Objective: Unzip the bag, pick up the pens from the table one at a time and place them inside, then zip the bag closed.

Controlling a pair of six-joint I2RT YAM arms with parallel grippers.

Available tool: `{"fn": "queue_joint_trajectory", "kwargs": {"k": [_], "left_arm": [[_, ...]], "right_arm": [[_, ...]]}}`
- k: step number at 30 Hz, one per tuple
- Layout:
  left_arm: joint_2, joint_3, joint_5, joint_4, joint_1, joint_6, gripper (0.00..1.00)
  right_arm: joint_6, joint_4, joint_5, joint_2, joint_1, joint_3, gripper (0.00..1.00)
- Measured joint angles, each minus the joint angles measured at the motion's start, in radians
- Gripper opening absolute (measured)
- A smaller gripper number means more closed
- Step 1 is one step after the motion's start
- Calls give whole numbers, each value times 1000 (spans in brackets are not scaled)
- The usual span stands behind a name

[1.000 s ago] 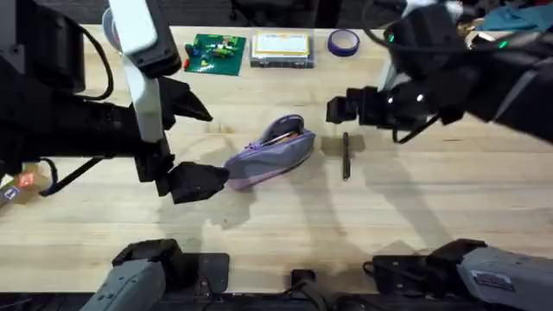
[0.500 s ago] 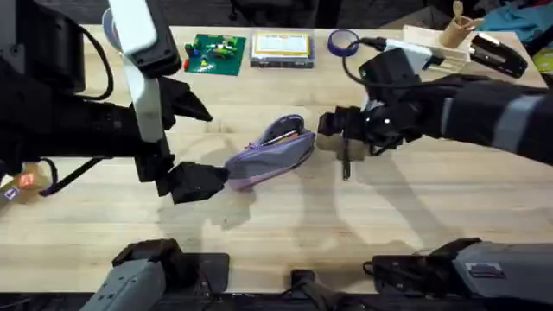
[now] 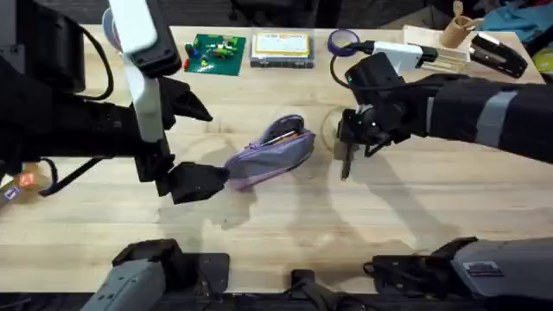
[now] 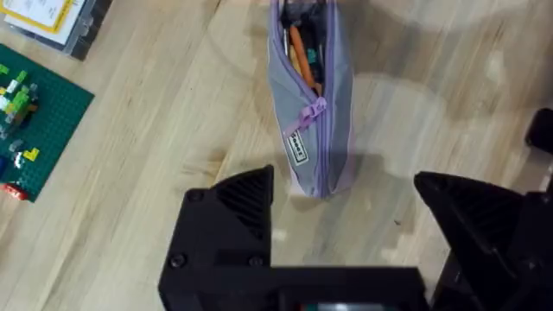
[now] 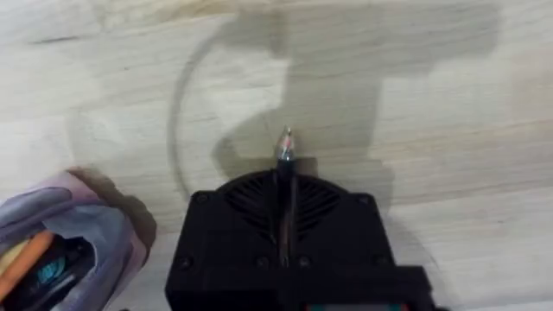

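The lavender bag (image 3: 272, 155) lies at the middle of the wooden table (image 3: 285, 229), its zipper open and orange and dark pens showing inside (image 4: 302, 60). My left gripper (image 3: 218, 145) stands open wide at the bag's left end, and in the left wrist view that end (image 4: 315, 173) lies between the spread fingers (image 4: 233, 203). Right of the bag is a slim black pen (image 3: 346, 167). My right gripper (image 3: 346, 145) is down on the pen's far part, shut on it. The pen tip (image 5: 285, 145) sticks out past the closed fingers (image 5: 233, 216).
Along the far edge sit a green brick plate (image 3: 216, 53), a flat clear box with a yellow label (image 3: 281, 47), a purple tape roll (image 3: 343, 41) and a wooden tray with a cup (image 3: 436, 41). A small box (image 3: 17, 186) lies at the left edge.
My right gripper came in from the upper right, dropped onto the black pen and shut on it. The left arm and the bag stayed still.
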Motion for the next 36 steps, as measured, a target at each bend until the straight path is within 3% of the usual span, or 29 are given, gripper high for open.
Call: {"fn": "queue_joint_trajectory", "kwargs": {"k": [10, 22, 26, 36], "left_arm": [[0, 0, 0, 0, 0, 0, 993], [0, 0, 0, 0, 0, 0, 993], [0, 0, 0, 0, 0, 0, 993], [0, 0, 0, 0, 0, 0, 994]], "right_arm": [[-13, -35, -8, -2, 7, 19, 35], [-333, -45, -34, -223, 15, 193, 31], [-510, -45, -95, -296, 15, 212, 31], [-1214, -53, -527, -333, 15, 212, 31]]}}
